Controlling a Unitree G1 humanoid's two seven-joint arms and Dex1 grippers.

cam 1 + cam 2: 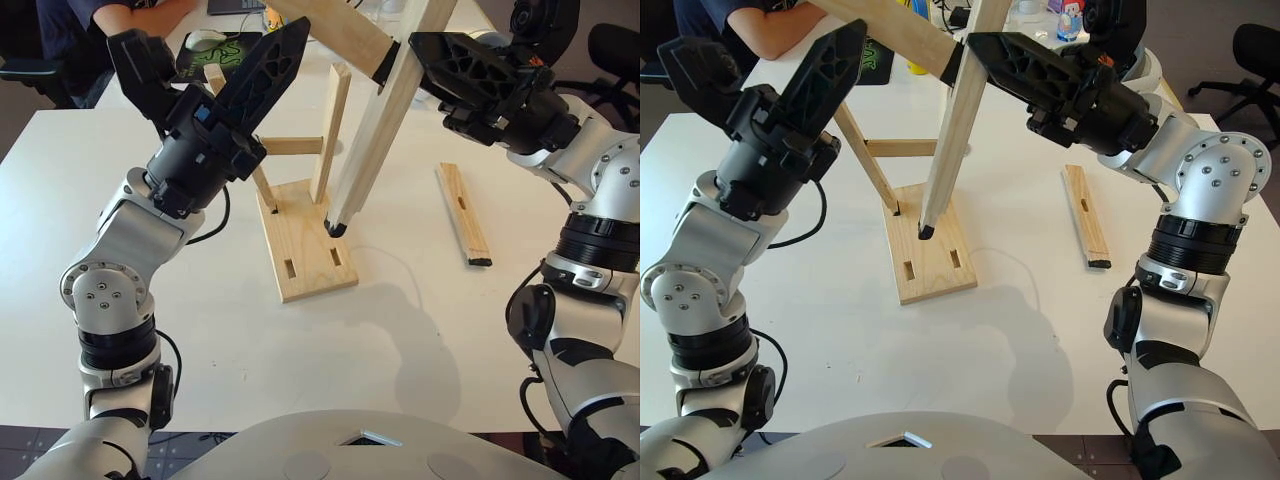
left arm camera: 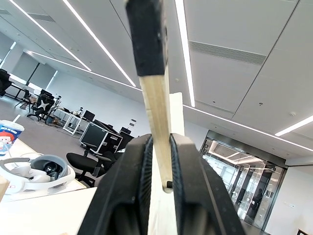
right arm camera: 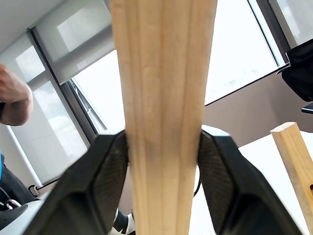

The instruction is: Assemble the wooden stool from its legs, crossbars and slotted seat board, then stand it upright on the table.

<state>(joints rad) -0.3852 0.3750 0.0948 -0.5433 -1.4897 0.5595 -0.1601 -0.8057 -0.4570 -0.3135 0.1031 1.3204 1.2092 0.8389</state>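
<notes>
The right fingers [image 1: 460, 60] are clenched high on a leg [image 1: 370, 140] whose capped tip hangs well above the seat board [image 1: 305, 255], which lies flat on the tabletop [image 1: 400, 330]. The left fingers [image 1: 262, 68] clamp a crossbar aloft. The wood looks stiff, light and smooth, so a lower hold would likely steady the tip.

Open-plan office, ceiling light strips [image 2: 98, 43], black swivel chairs [image 2: 85, 164] (far back), tall windows [image 3: 234, 63] with blinds [image 3: 73, 36]

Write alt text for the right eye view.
The right gripper holds a wooden leg tilted, its black tip in the air above the slotted seat board lying on the white table. The left gripper holds a crossbar above; a loose slotted bar lies to the right.
</notes>
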